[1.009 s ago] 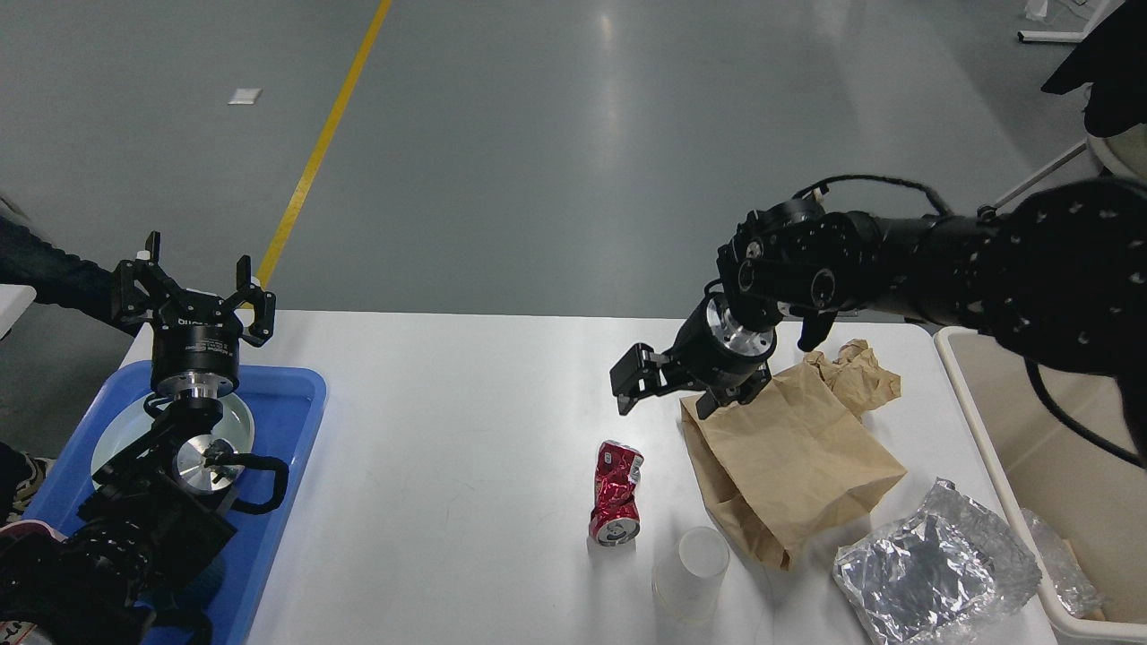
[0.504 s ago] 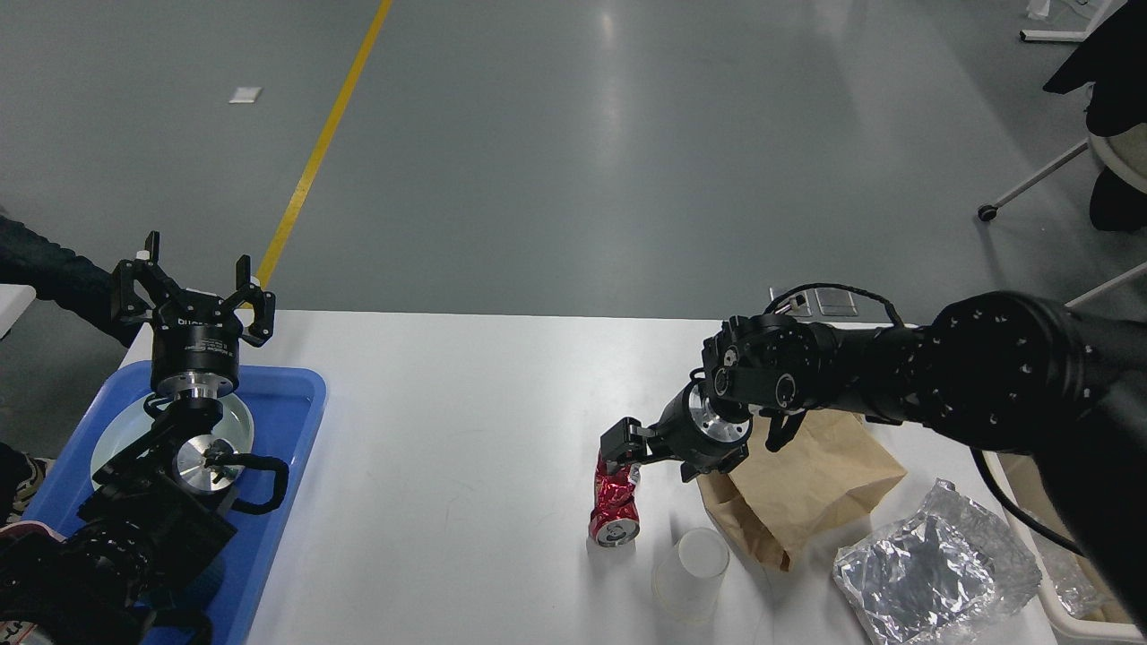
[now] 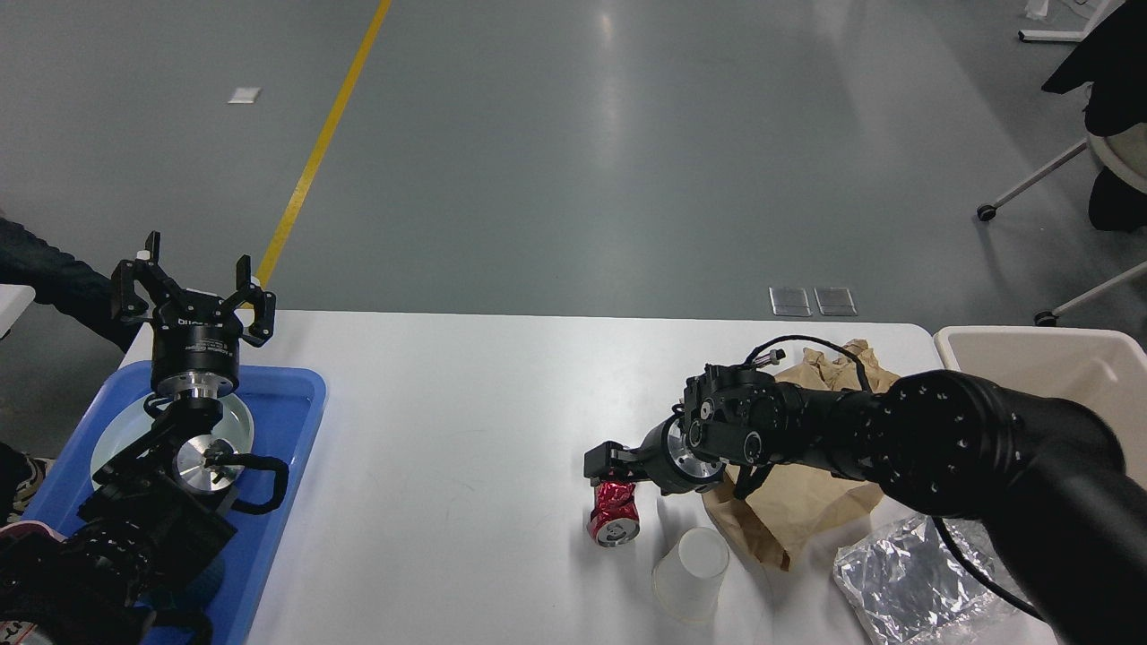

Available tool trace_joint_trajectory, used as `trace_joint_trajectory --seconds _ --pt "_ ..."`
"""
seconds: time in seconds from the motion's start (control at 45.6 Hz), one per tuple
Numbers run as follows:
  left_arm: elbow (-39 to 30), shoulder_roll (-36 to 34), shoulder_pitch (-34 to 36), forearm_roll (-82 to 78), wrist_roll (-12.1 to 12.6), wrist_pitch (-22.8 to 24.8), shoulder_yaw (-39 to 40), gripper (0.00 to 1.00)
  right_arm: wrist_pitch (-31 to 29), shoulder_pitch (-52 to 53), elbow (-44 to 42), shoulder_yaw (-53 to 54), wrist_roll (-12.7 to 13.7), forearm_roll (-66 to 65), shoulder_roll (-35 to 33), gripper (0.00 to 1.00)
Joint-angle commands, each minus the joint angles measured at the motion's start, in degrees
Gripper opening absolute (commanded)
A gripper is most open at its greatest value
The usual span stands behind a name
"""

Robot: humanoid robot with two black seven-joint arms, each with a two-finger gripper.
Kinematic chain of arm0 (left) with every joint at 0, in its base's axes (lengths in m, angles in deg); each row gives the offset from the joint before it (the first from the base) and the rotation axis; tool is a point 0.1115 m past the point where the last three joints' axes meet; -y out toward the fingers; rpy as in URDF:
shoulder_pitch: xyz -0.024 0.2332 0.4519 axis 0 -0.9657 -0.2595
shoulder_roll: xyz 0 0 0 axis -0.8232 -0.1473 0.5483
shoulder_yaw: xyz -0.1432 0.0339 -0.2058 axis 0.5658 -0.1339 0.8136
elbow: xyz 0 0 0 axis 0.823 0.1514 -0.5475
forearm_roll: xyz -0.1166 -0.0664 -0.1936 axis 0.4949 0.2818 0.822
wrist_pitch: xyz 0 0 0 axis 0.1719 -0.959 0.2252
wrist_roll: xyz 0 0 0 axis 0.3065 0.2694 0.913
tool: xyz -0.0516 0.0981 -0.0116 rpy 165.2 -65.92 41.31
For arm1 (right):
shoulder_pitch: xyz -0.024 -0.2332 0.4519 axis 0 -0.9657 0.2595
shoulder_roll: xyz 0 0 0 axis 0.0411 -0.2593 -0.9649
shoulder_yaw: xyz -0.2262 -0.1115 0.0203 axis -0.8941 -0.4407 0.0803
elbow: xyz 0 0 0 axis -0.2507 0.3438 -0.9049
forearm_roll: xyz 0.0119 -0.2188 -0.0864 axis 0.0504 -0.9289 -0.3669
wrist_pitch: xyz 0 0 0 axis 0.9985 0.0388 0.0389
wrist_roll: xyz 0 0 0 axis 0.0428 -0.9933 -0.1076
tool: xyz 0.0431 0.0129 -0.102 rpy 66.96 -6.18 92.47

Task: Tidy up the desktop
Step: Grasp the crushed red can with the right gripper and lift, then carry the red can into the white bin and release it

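Desktop: large white rectangular tabletop (image 3: 448, 430) with rounded corners, spread across the near half of the view, litter bunched at its right end.
Can: crushed red aluminium drink can (image 3: 614, 514) lying on its side near the front edge; probably light, thin-walled and dented, so it gives under pressure. The creased middle looks the surest place to pinch.
Right gripper (image 3: 606, 467): low over the can's far end, fingers at the metal; whether they have closed on it I cannot tell.
Left gripper (image 3: 193, 291): raised above the blue plastic tray (image 3: 287, 394), fingers spread wide, holding nothing.
Cup: clear plastic cup (image 3: 690, 573), standing just beside the can; likely flimsy and slippery.
Bag: brown paper bag (image 3: 789, 502), soft and crumpled, partly under the right arm.
Foil: crinkled silver foil (image 3: 896, 582) near the beige rectangular bin (image 3: 1030, 349).
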Motion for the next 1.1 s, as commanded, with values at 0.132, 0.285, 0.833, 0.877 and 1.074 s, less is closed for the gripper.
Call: trace_joint_trajectory --seconds 0.132,0.285,0.833,0.877,1.074 --pt "0.0 0.0 0.0 0.0 0.0 0.0 0.0 0.96 1.2 -1.9 -0.1 0.1 1.4 -0.2 0.2 0.42" --pt "0.0 0.0 0.0 0.0 0.0 0.0 0.0 0.96 1.3 -2.2 -0.2 0.1 2.6 -0.1 0.2 0.05" --pt "0.0 0.0 0.0 0.0 0.0 0.0 0.0 0.96 -1.1 7.6 9.2 2.9 2.6 0.2 -6.8 0.00" --pt "0.0 0.0 0.0 0.0 0.0 0.0 0.0 0.96 -1.5 9.5 11.2 3.6 2.6 0.2 -8.4 0.00" --pt "0.0 0.0 0.0 0.0 0.0 0.0 0.0 0.96 -9.0 21.1 16.6 5.2 2.6 0.2 -19.9 0.00"
